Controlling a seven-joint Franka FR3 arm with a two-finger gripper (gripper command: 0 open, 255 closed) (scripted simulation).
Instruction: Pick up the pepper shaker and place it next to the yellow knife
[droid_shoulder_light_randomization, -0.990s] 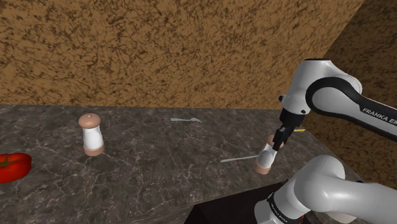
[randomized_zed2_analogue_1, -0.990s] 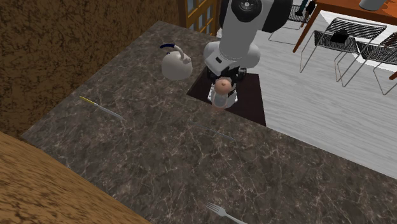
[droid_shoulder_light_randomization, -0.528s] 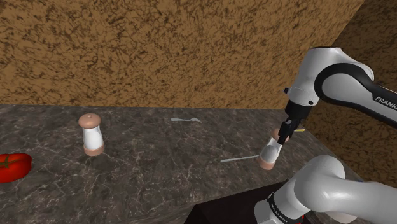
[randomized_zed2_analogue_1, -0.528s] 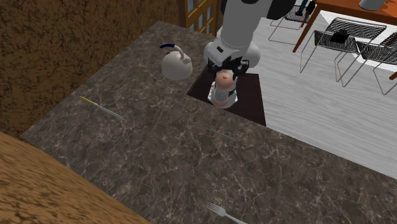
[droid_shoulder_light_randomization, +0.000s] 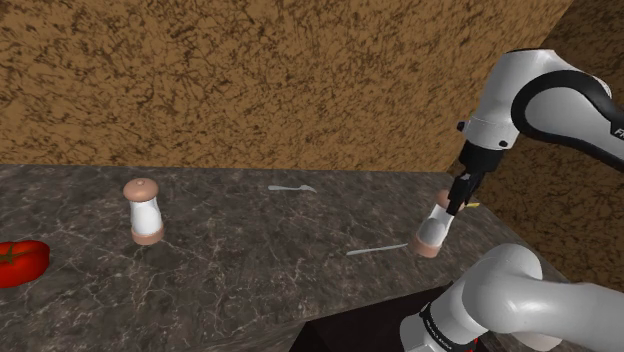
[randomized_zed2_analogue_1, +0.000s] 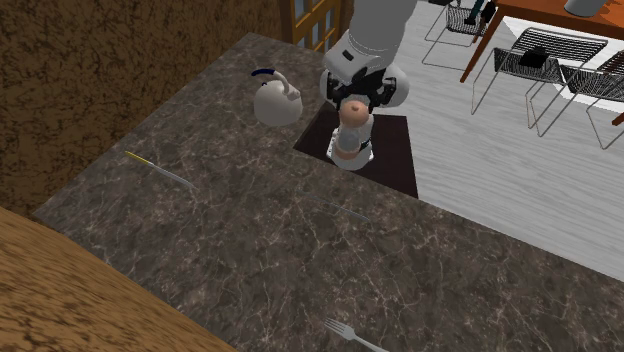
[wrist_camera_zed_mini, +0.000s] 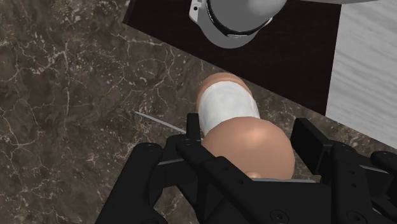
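Your gripper (wrist_camera_zed_mini: 249, 137) clasps the tilted pepper shaker (droid_shoulder_light_randomization: 432, 232) between both fingers (wrist_camera_zed_mini: 191, 130) at the dark counter's (droid_shoulder_light_randomization: 250, 260) edge beside the stand (randomized_zed2_analogue_1: 396, 150); the yellow knife (randomized_zed2_analogue_1: 160, 170) lies well apart

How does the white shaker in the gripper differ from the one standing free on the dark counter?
The held white shaker is tilted, clasped in the black gripper at the counter's edge. The free white shaker stands upright, untouched, near a red tomato. Both have pinkish-tan caps and bases.
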